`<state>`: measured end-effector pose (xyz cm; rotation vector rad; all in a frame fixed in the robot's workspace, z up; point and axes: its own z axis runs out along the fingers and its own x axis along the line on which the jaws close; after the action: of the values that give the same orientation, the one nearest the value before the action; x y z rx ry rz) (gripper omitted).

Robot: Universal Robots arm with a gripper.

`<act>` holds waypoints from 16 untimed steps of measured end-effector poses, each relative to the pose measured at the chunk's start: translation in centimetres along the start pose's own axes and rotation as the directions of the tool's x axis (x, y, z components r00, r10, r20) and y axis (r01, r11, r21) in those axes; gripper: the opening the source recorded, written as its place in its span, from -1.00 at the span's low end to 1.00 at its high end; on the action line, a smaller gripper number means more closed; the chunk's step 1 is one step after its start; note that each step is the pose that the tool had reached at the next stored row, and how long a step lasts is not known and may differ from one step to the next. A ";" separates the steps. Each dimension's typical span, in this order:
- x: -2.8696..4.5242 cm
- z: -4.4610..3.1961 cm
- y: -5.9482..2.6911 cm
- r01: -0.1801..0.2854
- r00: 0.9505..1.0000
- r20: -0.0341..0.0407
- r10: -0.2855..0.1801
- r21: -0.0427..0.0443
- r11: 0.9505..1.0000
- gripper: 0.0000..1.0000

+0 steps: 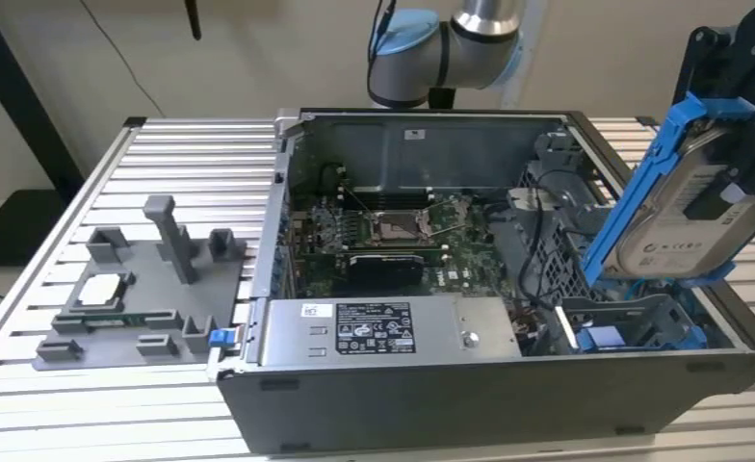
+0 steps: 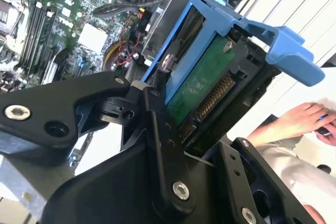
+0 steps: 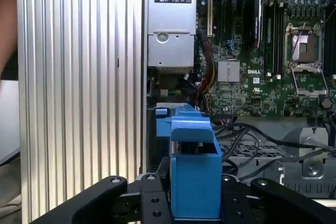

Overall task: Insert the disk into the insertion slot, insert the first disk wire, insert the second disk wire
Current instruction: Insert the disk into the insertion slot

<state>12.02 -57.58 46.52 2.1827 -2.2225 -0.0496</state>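
Jaws clamped on disk (image 1: 670,217), held tilted on edge at exterior view's right, above slot (image 1: 635,316) in case (image 1: 481,395) lower right corner. Disk not yet in slot. Case on slatted counter (image 1: 185,154).

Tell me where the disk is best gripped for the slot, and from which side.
By its upper half, coming from above. The disk hangs steeply tilted over the slot, so a high grip probably leaves its lower end free to enter. The tool is shut on it that way.
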 end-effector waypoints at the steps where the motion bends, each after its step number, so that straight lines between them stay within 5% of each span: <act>1: 0.02 0.16 -0.05 0.000 1.000 0.001 0.000 0.000 1.000 -1.00; 16: 0.34 2.54 -0.58 0.000 1.000 0.008 0.000 -0.003 1.000 -1.00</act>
<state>12.48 -57.91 43.96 2.1850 -2.2245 -0.0616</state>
